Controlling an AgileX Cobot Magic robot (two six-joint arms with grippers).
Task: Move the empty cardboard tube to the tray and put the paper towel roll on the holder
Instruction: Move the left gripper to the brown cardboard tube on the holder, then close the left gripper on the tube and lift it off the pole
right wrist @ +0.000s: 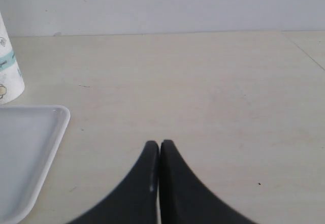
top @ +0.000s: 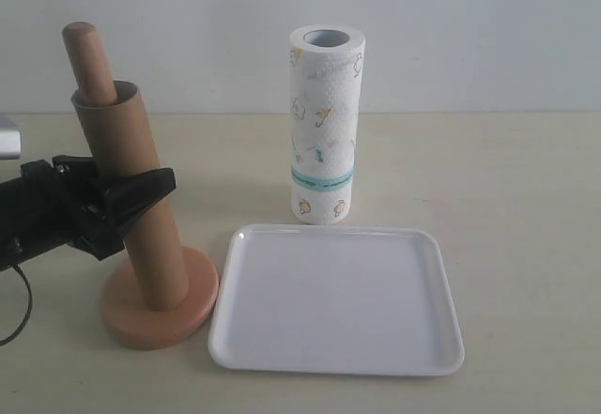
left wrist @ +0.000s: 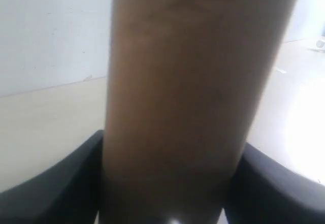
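1. The black left pincer (top: 143, 193) (left wrist: 165, 193) is clenched round the middle of the long plain brown hollow cardboard tube (top: 155, 254) (left wrist: 193, 82). In the left wrist view the tube is a close blur, with one dark finger (left wrist: 56, 183) touching it on each side.
2. The left arm is cut off at the picture's edge.
3. The tube stands tilted on the light brown wooden holder (top: 192, 292), sleeved over its slim rod. Only the rod's rounded top shows above the tube.
4. The holder's round disc base sits just beside the left rim of the flat white glossy rectangular tray (top: 338, 301) (right wrist: 25, 158). Whether they touch I cannot tell.
5. The tray shows only its own shiny floor.
6. The thick white embossed paper towel roll (top: 324, 123) (right wrist: 7, 66) stands upright just behind the tray's far rim.
7. The black right pincer (right wrist: 160, 148) is clenched on nothing, fingertips pressed together. It is above the pale table (top: 507, 179) near the tray's rim and outside the exterior view.
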